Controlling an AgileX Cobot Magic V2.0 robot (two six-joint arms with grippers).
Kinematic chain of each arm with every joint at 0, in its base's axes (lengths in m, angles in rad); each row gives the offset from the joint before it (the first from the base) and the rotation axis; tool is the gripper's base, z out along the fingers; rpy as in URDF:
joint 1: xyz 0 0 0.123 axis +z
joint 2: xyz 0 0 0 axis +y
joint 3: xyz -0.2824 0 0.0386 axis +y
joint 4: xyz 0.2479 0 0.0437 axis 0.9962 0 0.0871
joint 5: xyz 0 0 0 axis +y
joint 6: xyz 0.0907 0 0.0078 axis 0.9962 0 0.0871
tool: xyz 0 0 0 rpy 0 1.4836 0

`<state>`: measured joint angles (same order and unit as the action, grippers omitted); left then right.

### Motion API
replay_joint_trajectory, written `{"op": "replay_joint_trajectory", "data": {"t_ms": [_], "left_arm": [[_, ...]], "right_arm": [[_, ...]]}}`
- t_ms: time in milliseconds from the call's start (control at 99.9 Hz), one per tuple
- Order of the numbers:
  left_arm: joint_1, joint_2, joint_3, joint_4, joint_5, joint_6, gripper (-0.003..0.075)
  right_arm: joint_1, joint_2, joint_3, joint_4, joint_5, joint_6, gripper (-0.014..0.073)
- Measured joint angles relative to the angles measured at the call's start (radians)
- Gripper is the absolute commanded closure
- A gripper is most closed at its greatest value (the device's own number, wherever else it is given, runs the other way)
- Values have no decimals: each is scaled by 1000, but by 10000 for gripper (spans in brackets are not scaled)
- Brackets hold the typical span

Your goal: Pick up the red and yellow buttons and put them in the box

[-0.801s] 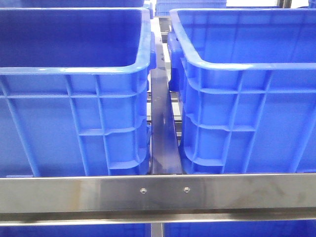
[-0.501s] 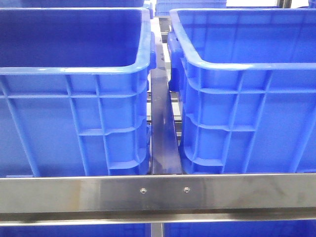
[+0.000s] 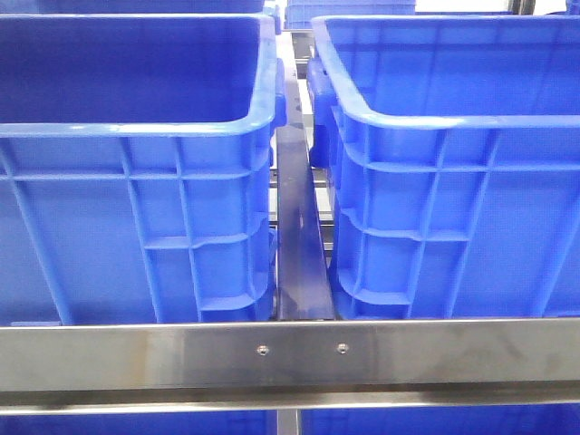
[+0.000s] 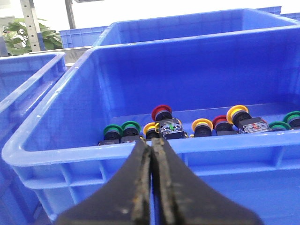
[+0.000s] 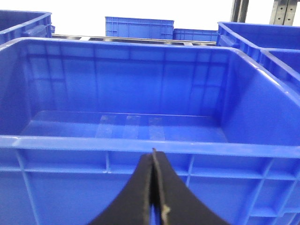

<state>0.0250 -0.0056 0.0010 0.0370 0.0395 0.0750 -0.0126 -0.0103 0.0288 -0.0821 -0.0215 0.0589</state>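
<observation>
In the left wrist view a blue crate (image 4: 140,150) holds a row of push buttons on its floor. A red button (image 4: 161,112) stands behind a yellow button (image 4: 151,130); another yellow (image 4: 202,126), a red (image 4: 220,123) and a larger yellow one (image 4: 237,114) lie further along. My left gripper (image 4: 152,143) is shut and empty, outside the crate at its near rim. My right gripper (image 5: 153,152) is shut and empty, outside the near rim of an empty blue crate (image 5: 140,143). Neither gripper shows in the front view.
Green buttons (image 4: 121,130) lie at one end of the row and more (image 4: 287,121) at the other. The front view shows two tall blue crates (image 3: 136,127) (image 3: 435,122) with a metal rail (image 3: 299,236) between them and a steel bar (image 3: 290,353) across the front.
</observation>
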Motion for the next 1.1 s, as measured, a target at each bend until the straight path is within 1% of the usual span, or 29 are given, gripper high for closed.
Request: {"op": "replay_joint_trajectory", "data": {"t_ms": [250,360,490,651,791,981,1101], "left_arm": [[0,0,-5,0,15,0,740],[0,0,-49,0,130,0,741],[0,0,-156,0,250,0,740],[0,8,-287,0,361,0,740],[0,106,-401,0,457,0,740],[0,306,-561,0,574,0,739],[0,441,-659,-15,623,0,730]], "right_arm": [[0,0,0,0,0,0,652],[0,0,0,0,0,0,652],[0,0,0,0,0,0,652],[0,0,0,0,0,0,652],[0,0,0,0,0,0,652],[0,0,0,0,0,0,652],[0,0,0,0,0,0,652]]}}
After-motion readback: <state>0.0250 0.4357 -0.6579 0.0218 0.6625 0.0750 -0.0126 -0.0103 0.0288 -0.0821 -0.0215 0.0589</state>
